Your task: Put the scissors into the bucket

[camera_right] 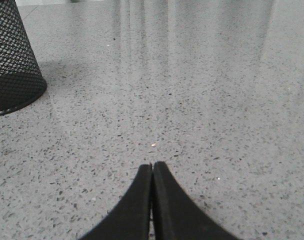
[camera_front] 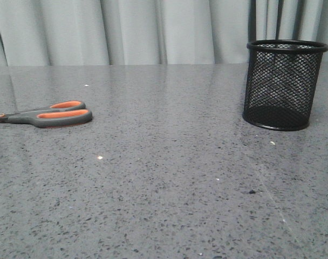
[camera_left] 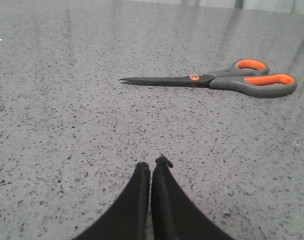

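Observation:
The scissors [camera_front: 50, 115], dark grey handles lined with orange, lie flat on the table at the left of the front view, blades running off the left edge. In the left wrist view the scissors [camera_left: 227, 81] lie closed ahead of my left gripper [camera_left: 152, 163], which is shut, empty and well short of them. The bucket [camera_front: 282, 84], a black wire-mesh cup, stands upright at the right. In the right wrist view the bucket [camera_right: 12, 65] stands off to one side, apart from my right gripper [camera_right: 152, 164], which is shut and empty. Neither gripper shows in the front view.
The grey speckled table [camera_front: 169, 178] carries a few small crumbs. A pale curtain [camera_front: 131, 29] hangs behind the far table edge.

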{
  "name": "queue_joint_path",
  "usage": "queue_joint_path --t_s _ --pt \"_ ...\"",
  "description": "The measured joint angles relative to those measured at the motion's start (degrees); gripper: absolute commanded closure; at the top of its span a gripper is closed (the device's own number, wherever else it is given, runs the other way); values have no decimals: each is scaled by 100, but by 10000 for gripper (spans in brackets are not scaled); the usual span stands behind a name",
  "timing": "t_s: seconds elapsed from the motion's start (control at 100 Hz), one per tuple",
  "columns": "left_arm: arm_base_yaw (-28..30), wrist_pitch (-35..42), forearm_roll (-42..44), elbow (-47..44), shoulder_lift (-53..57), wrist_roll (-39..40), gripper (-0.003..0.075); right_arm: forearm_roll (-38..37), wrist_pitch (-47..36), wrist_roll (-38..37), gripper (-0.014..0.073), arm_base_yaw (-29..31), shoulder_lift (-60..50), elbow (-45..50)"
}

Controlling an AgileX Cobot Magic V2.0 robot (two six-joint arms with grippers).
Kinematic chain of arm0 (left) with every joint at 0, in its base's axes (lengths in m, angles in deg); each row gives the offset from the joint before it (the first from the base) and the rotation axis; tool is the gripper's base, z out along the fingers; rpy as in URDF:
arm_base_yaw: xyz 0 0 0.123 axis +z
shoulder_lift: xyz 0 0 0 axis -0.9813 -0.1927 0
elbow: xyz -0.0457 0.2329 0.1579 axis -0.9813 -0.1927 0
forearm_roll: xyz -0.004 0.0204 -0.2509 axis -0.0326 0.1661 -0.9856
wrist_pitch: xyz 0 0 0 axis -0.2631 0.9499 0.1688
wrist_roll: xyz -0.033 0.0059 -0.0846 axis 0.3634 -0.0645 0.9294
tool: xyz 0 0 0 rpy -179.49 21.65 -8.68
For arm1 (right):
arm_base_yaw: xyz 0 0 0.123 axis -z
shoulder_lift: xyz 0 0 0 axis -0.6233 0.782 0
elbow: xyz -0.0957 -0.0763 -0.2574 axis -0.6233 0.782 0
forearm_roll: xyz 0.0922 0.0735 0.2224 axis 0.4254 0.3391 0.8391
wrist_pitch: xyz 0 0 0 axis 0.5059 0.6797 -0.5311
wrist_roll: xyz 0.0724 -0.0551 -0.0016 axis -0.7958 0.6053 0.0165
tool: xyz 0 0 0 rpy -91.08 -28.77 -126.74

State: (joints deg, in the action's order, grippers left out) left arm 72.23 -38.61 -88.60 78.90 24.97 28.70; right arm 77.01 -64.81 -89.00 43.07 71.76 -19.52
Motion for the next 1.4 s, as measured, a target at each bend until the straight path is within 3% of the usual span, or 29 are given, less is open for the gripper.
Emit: queue_joint_path --t_s 0.82,0.99,1.16,1.28,1.4 --pt "0 0 22 0 0 0 740 0 0 0 638 0 0 0" --pt "0 442 291 0 0 0 740 266 -567 0 638 0 0 0" --pt "0 1490 -987 0 0 12 740 1829 -1777 0 638 0 0 0" --pt "0 2191 -2666 0 0 164 740 3040 -2250 -10 638 0 0 0" --pt "0 2546 -4306 0 0 213 740 3755 -2354 -10 638 0 0 0"
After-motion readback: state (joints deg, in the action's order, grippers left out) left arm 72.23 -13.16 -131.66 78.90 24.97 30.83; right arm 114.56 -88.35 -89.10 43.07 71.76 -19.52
